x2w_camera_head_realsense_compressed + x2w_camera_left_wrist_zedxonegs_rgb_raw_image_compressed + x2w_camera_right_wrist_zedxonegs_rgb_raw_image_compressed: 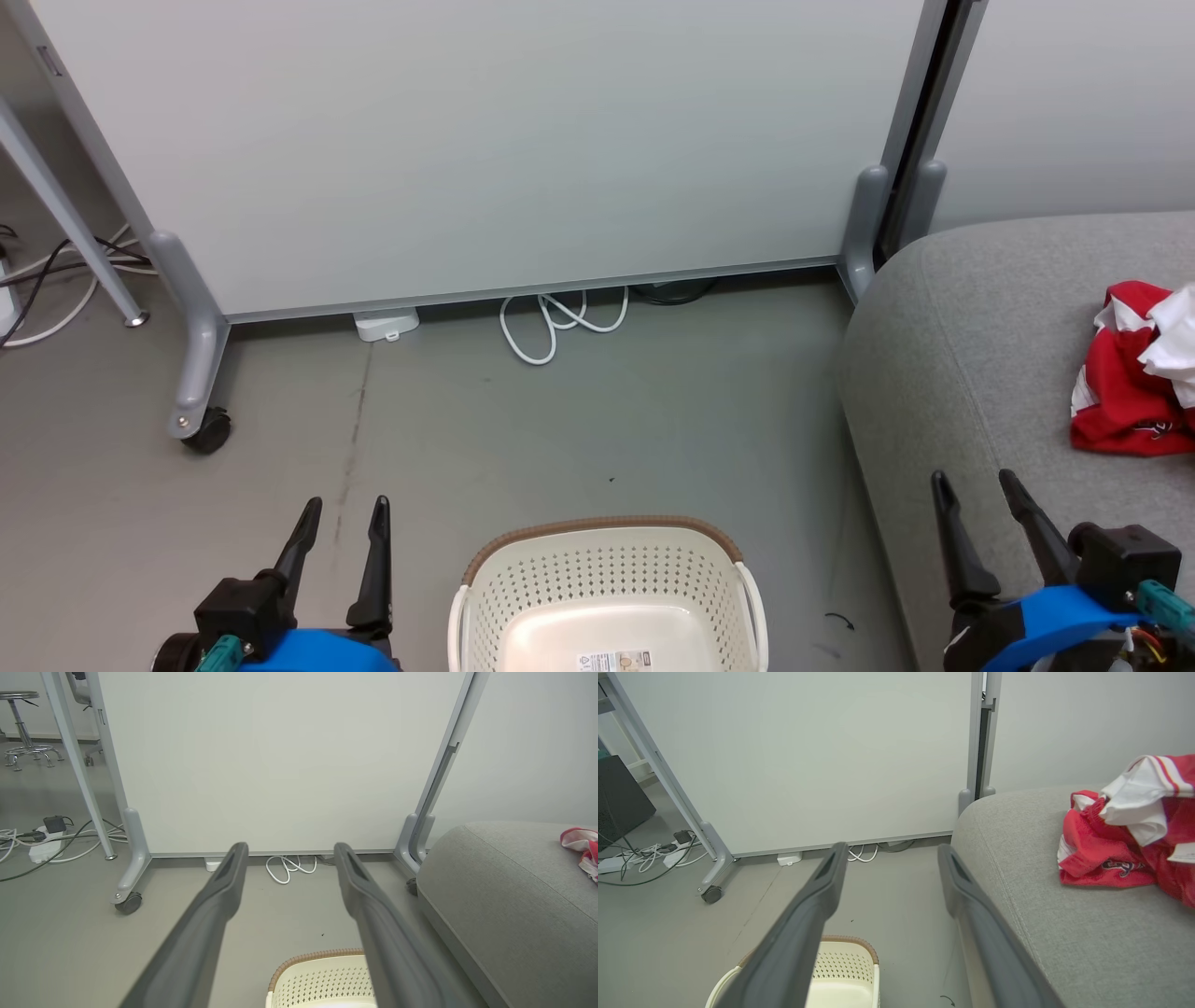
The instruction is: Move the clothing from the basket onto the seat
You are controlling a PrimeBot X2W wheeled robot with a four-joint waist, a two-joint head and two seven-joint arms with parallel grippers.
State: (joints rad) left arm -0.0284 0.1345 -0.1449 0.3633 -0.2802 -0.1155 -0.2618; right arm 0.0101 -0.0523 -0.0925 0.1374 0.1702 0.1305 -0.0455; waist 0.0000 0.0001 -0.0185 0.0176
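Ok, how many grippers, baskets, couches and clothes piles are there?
Dark two-finger grippers, both open: 2 (left gripper, right gripper)
Cream perforated plastic basket: 1
Light grey fabric couch: 1
Red and white clothing heap: 1
Total: 5

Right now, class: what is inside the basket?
The basket shows a bare bottom with a label sticker; its near part is out of frame. The clothing lies on the seat.

Grey floor [560, 439], cream basket [597, 525] standing at its near edge, white cable loop [551, 327] and small white box [385, 325] along the partition [485, 140] base, black castor [205, 431] at left, grey seat [971, 355] at right, red-and-white clothing [1134, 383] bundled toward the seat's right edge.
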